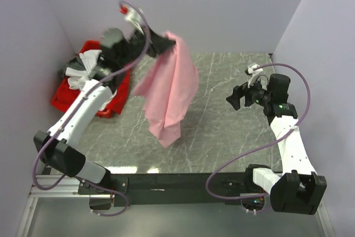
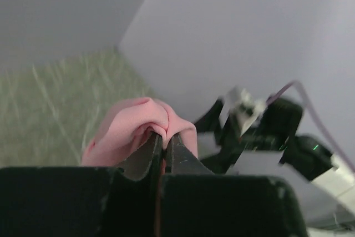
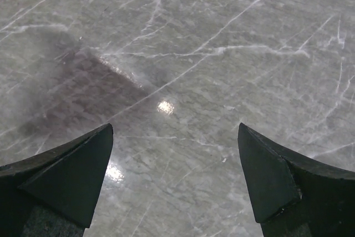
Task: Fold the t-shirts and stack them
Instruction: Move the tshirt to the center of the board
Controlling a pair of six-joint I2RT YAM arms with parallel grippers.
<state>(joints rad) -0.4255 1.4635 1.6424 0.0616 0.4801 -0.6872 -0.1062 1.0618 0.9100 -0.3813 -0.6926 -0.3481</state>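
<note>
My left claw (image 1: 162, 43) is pinched tight on a bunched fold of the pink t-shirt (image 1: 169, 90). The shirt hangs from it high over the middle of the desk (image 1: 233, 142). I cannot tell from above whether its lowest corner brushes the surface. It is light, limp cloth that drapes and slips, so it will not keep a shape by itself. My right claw (image 1: 239, 95) gapes wide over bare desk, holding nothing. With it I would take a hanging edge or shoulder seam to spread the shirt flat.

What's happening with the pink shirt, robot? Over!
Left gripper shut on pink t-shirt, hanging above table. Right gripper open, empty. Red bin far left, apart.
</note>
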